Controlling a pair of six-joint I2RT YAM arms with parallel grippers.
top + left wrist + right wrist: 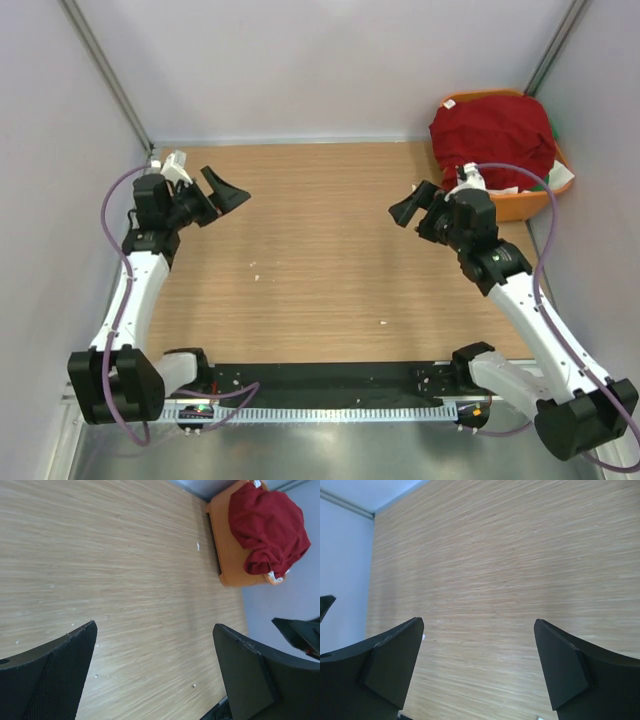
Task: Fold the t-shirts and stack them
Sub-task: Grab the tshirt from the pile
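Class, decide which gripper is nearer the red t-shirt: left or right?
Right. The right gripper hangs just left of the red t-shirt in the basket; the left gripper is far across the table.

You will find no readable text, label, brand, number or sign anywhere here; any tags in view are too small to read.

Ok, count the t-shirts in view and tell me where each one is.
1. A dark red t-shirt lies heaped in the orange basket at the far right corner of the table. More may be hidden underneath it.
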